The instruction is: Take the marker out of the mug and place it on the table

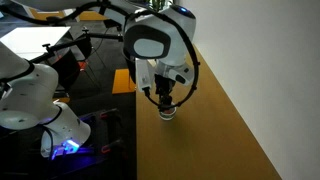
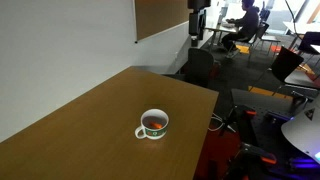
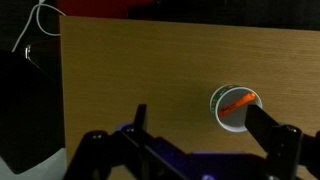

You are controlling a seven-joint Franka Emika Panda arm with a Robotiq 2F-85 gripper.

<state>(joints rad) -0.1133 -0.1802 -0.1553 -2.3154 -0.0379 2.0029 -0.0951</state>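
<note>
The white mug [image 2: 153,123] stands on the yellowish-brown wooden table [image 2: 80,130], near its edge. The orange-red marker [image 3: 238,101] lies slanted inside the mug [image 3: 236,108], below the rim. In the wrist view my gripper [image 3: 205,125] is open and empty, hanging above the table [image 3: 140,70], with its right finger just beside the mug. In an exterior view the gripper [image 1: 166,98] hovers over the mug [image 1: 168,112] without touching it. In the exterior view that shows the office, the gripper shows at the top edge.
The table [image 1: 220,140] runs along a white wall, and its open edge drops to a dark floor. The robot's white base [image 1: 40,110] with a blue light stands beside it. A small orange-brown patch of carpet lies farther back. Office chairs [image 2: 200,65] stand beyond the table's end.
</note>
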